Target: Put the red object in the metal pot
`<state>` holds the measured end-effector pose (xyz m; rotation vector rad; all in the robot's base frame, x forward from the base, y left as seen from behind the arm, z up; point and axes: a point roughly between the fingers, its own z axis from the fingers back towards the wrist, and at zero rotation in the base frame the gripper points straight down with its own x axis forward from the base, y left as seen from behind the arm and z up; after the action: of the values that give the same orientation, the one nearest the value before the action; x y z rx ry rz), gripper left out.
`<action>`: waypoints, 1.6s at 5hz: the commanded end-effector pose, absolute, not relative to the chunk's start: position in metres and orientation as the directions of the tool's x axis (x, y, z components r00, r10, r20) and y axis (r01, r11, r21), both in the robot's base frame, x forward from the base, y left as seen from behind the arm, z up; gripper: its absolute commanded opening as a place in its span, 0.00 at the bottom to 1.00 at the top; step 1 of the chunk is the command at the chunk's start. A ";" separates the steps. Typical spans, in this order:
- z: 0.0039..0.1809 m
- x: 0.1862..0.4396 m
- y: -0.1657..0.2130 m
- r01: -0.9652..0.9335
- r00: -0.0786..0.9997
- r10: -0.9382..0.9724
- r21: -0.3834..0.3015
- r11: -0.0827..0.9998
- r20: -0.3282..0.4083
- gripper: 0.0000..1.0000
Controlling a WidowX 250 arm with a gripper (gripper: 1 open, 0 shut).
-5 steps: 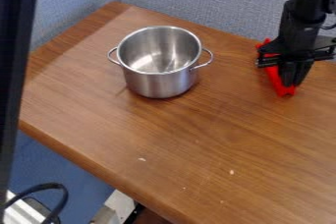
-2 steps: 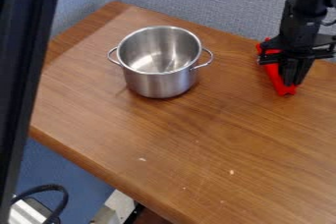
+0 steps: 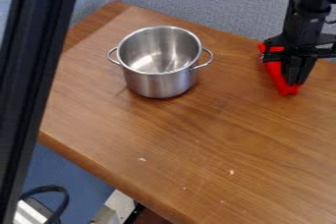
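Red long narrow plastic-looking bar (image 3: 284, 81) lies on the brown wooden table (image 3: 184, 147), near its far edge and well apart from the shiny round stainless steel pot (image 3: 159, 63). The black robot gripper (image 3: 294, 69) is down at the bar, covering part of it; the red surface shows on the pot's side of the fingers and below them. The fingers are pressed together, but whether they pinch the bar cannot be made out. The pot stands upright on the table, its open top showing a bare interior, with one small side handle pointing toward the bar and the other away from it. Behind the table rises a grey-blue textured partition (image 3: 210, 4). A dark upright post (image 3: 37, 66) crosses the left part of the view, and a black cable (image 3: 47, 188) curves near the bottom left corner.
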<state>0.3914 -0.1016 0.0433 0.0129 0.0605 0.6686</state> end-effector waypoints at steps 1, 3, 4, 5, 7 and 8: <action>0.021 0.384 -0.112 -0.586 0.797 0.590 0.074 0.807 -0.128 0.00; 0.018 0.383 -0.110 -0.569 0.796 0.575 0.090 0.818 -0.191 0.00; 0.019 0.382 -0.109 -0.565 0.793 0.571 0.091 0.820 -0.215 0.00; 0.022 0.382 -0.108 -0.563 0.790 0.566 0.087 0.822 -0.235 0.00; 0.030 0.382 -0.109 -0.560 0.789 0.554 0.062 0.826 -0.266 0.00; 0.038 0.384 -0.108 -0.558 0.791 0.546 0.041 0.829 -0.276 0.00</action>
<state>0.3875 -0.1089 0.0456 -0.0492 0.2595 0.6021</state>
